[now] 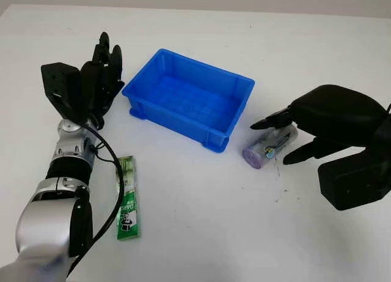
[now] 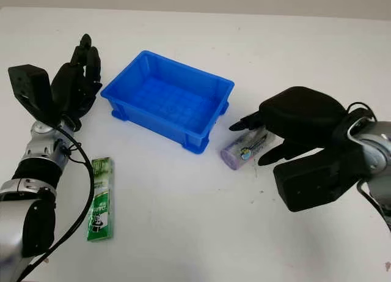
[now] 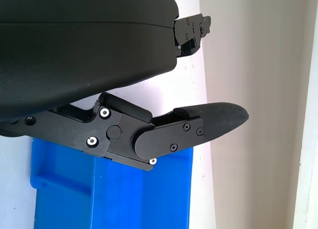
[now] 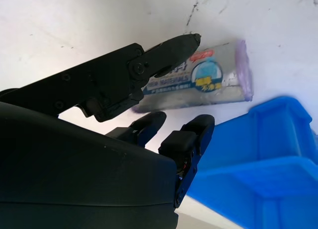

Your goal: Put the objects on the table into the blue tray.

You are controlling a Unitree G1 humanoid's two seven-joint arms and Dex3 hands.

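The chief risk here is that the small silvery packet with purple ends (image 1: 269, 147), lying on the white table (image 1: 201, 233) just right of the blue plastic tray (image 1: 189, 98), gets nudged or rolled instead of gripped: it looks slick and rounded, and a finger closing off-centre could push it against the tray's near-right corner or let it slip out during the lift. The right hand (image 2: 264, 137) sits over the packet's right end with its fingers (image 4: 171, 47) part open, straddling the pack; one finger lies across its printed face in the right wrist view, but whether it presses on the wrapper I cannot tell, and nothing is gripped yet. A second hazard is the tray wall: carrying the packet left without enough height could catch the rim and shift the tray. The flat green sachet (image 1: 127, 198) lies well apart on the near left, beside the left forearm, and being thin it may prove hard to pinch. The left hand (image 1: 101, 71) is raised just left of the tray, open and holding nothing.
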